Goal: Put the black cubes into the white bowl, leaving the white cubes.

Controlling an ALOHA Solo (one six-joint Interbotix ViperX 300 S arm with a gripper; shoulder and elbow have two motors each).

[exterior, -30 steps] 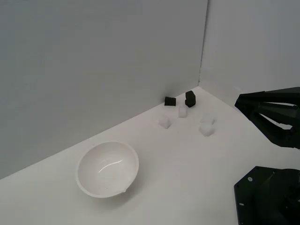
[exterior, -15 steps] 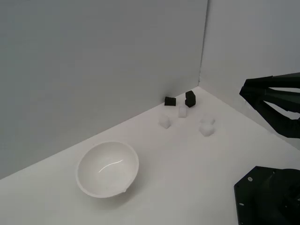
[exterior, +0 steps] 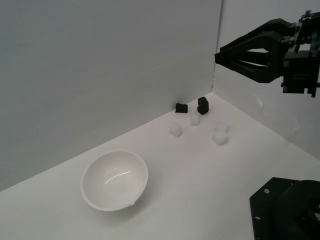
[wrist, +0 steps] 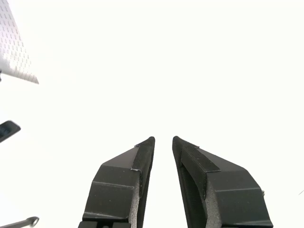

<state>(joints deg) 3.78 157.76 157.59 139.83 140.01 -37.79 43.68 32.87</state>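
Robot base: the black housing (exterior: 286, 210) fills your near corner at the exterior view's right.
White bowl: the white bowl (exterior: 115, 180) sits upright on the white table (exterior: 200, 180), nearest you at the exterior view's left, well apart from every cube; nothing shows inside it.
White cubes: four white cubes (exterior: 175, 130) lie farther back in a loose cluster, two toward the exterior view's left, two (exterior: 220, 134) close together to the right; whether that pair touches is hard to judge against the white surface.
Black cubes: you can see two black cubes near the far corner of the walls, one (exterior: 181, 107) against the back wall (exterior: 110, 75), the other (exterior: 203, 105) just beside it to the exterior view's right, tilted.
Gripper: your gripper (exterior: 222, 58) hangs high above the far corner, clear of the cubes; the wrist view shows its fingers (wrist: 142, 156) parted by a narrow gap and gripping nothing.
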